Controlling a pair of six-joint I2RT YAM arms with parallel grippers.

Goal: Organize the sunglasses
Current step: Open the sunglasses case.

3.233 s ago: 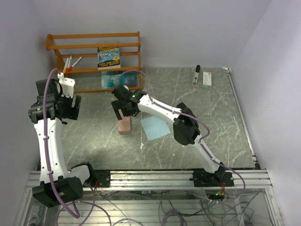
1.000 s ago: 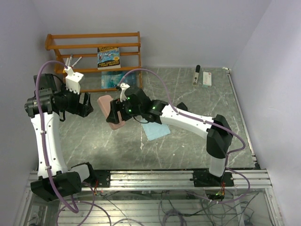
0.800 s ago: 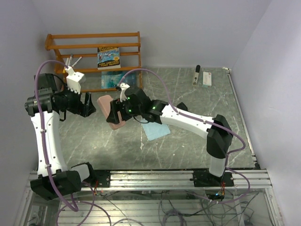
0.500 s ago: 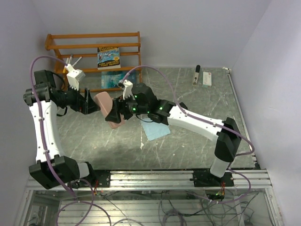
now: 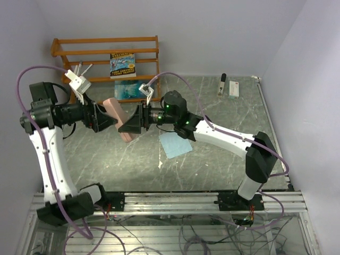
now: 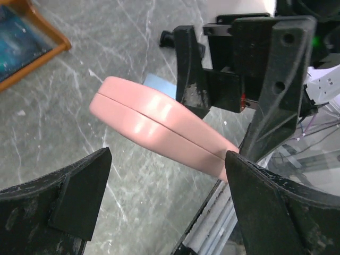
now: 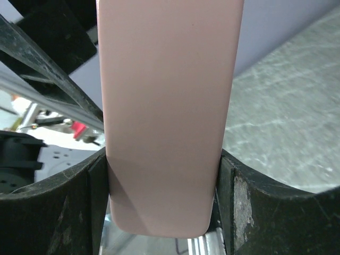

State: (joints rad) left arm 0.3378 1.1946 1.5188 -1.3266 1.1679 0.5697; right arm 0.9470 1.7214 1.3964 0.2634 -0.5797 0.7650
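A closed pink glasses case (image 5: 118, 118) hangs tilted in the air above the table's left half. My right gripper (image 5: 129, 123) is shut on its lower end, with the black fingers pressed against both long sides of the case (image 7: 170, 106). My left gripper (image 5: 103, 121) faces it from the left, open wide. In the left wrist view the case (image 6: 159, 125) lies across the gap just ahead of the left gripper (image 6: 167, 159), and I see no contact. The sunglasses themselves are out of view.
A wooden rack (image 5: 106, 53) at the back left holds a book (image 5: 122, 64), a blue book (image 5: 127, 89) and pens (image 5: 79, 69). A light blue cloth (image 5: 174, 143) lies mid-table. A black item (image 5: 222, 84) and a white box (image 5: 234, 88) lie at the back right.
The right arm lifted the pink case off the table and carried it left, turning level. The left gripper swung in towards the case and opened wider.
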